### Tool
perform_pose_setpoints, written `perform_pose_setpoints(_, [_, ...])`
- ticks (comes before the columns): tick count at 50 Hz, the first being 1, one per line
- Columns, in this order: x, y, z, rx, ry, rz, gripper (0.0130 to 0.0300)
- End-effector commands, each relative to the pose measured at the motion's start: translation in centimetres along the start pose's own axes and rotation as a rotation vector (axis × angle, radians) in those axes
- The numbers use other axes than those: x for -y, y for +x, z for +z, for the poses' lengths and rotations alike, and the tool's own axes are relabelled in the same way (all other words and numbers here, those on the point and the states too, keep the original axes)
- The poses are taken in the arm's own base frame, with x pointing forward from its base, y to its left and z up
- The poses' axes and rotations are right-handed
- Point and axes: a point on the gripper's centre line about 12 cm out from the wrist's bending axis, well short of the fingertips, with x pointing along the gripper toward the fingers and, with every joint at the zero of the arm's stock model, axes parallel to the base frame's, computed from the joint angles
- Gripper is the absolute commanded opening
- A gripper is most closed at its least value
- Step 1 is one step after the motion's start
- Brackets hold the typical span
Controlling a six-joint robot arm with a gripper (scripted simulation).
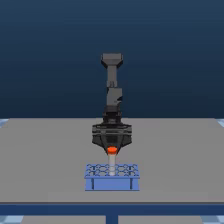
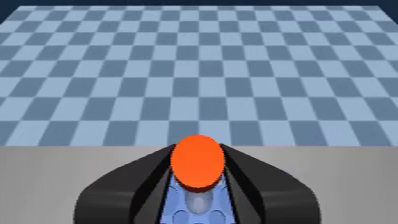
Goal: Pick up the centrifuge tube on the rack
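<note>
**Tube at the cap, lift not yet complete**

Bench [image 1: 45, 160]: broad flat grey slab, matte and unmarked, carrying everything below. Beyond its far edge the wrist view shows a checkered floor [image 2: 199, 65] in two blues.

Arm [image 1: 112, 85]: dark, jointed, boxy segments, standing upright behind the rack and reaching straight down over it.

Rack [image 1: 112, 183]: low blue rectangular block near the bench's front edge, a grid of round holes across its top and two dark vertical bars on its front face. It looks like moulded plastic, smooth-sided.

End effector [image 1: 112, 145]: black, wedge-shaped, tapering downward. In the wrist view its two dark fingers [image 2: 133, 185] flank the orange-red cap on either side, apparently closed against it; I judge it to be gripping the tube just at or under the cap.

Centrifuge tube [image 1: 112, 159]: slim, translucent whitish body, upright, topped with a round glossy orange-red cap [image 2: 197, 162]. The body runs from the end effector down to the middle of the rack's top; whether the tip is inside a hole or just clear of it cannot be told.

Progress, as a judgement: approach and grasp appear done. What remains is a straight vertical pull, clearing the tube of the rack.
</note>
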Motion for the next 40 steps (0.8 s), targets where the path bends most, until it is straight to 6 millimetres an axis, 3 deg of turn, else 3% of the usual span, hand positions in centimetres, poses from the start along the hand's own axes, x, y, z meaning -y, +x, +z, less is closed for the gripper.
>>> perform_pose_setpoints(1, [0.0, -0.3, 0.4, -0.018, 0.000, 0.000, 0.0130])
perform_pose_setpoints(40, [0.0, -0.9, 1.5, -0.018, 0.000, 0.000, 0.0130])
